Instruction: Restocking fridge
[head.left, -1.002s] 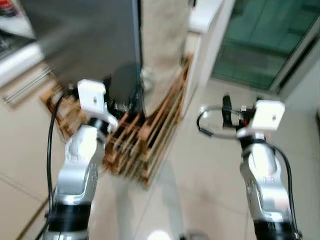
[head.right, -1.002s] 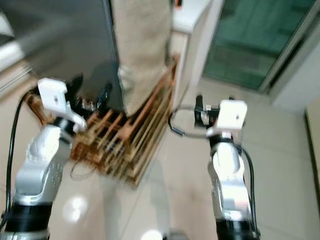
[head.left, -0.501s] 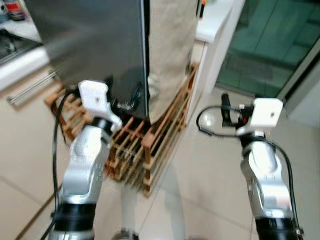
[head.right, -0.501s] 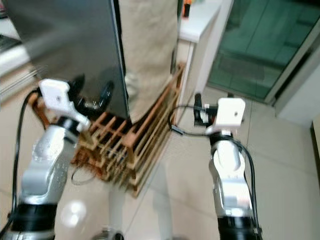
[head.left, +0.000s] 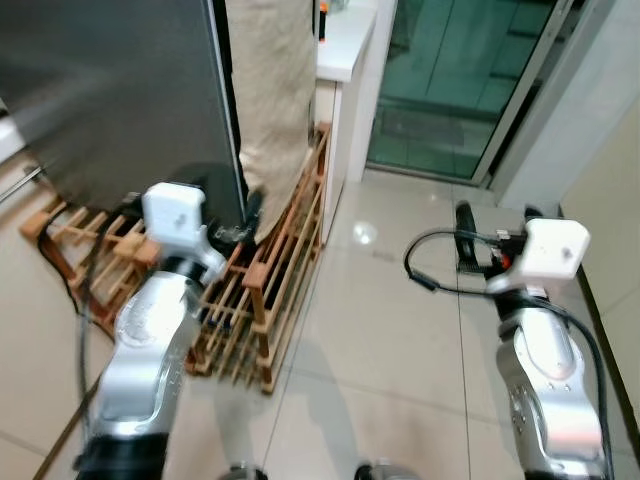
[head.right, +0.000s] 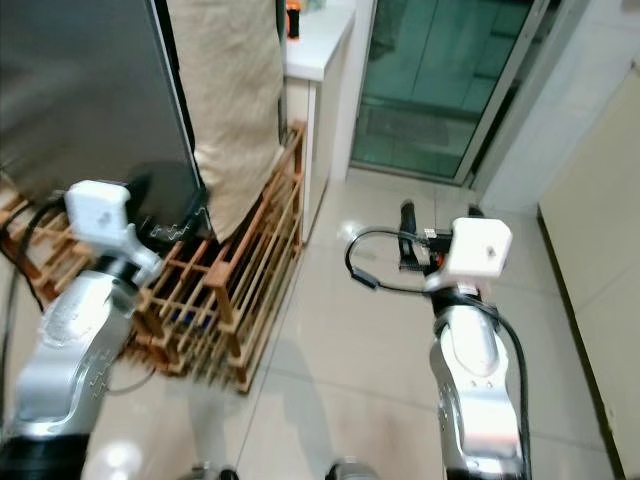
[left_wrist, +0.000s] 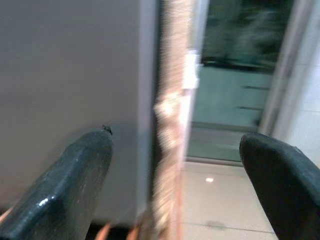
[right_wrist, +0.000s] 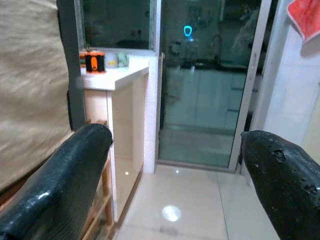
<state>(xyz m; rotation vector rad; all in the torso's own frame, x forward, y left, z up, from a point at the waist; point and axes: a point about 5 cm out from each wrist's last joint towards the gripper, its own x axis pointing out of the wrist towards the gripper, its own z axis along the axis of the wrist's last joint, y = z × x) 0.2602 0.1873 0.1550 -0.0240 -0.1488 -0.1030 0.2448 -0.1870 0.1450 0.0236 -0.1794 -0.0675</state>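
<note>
The left gripper (left_wrist: 175, 190) is spread wide and empty, raised close to the grey fridge (head.left: 110, 90) at its door edge. The right gripper (right_wrist: 175, 190) is likewise wide apart and empty, held over bare tiled floor (head.left: 400, 300). A beige cloth (head.left: 270, 90) hangs beside the fridge, over a wooden rack (head.left: 270, 270) on the floor. Beyond stand a white counter (head.right: 320, 50) and a glass door (head.left: 450, 70).

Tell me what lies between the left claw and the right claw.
Bare tiled floor separates the left claw and right claw in the eye views; the wooden rack sits by the left one.
</note>
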